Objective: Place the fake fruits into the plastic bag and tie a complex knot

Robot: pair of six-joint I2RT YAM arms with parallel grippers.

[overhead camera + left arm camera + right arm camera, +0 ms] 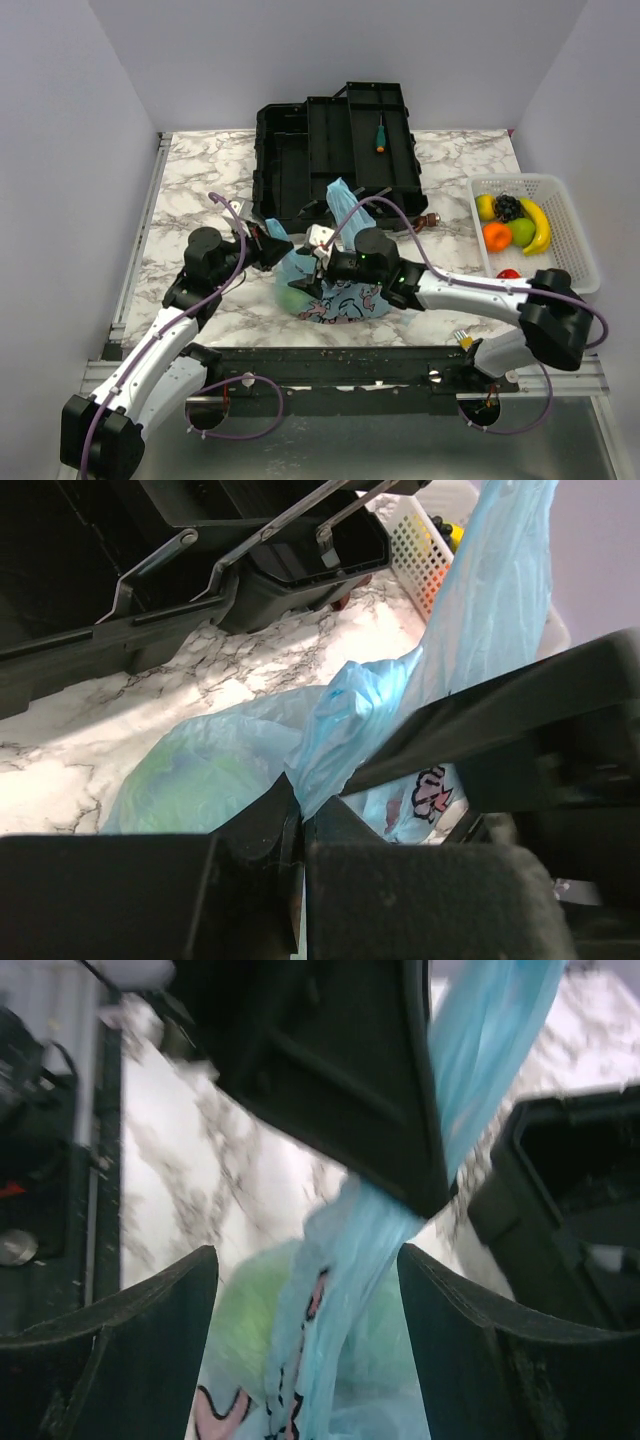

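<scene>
The light-blue plastic bag (335, 292) lies at the table's middle, with one tail (345, 198) standing up. A green fake fruit (190, 775) shows through its film. My left gripper (277, 250) is shut on a fold of the plastic bag (340, 720) at its left side. My right gripper (305, 1260) is open, and a twisted strand of the bag (335, 1290) runs loose between its fingers (160, 1330). The other fake fruits lie in the white basket: orange (496, 236), banana (541, 228), grapes (508, 207) and a red one (508, 273). The knot is out of view.
A black open toolbox (335, 145) stands right behind the bag, with a green-handled screwdriver (380, 133) lying in it. The white mesh basket (572, 215) sits at the right edge. Both grippers are close together over the bag.
</scene>
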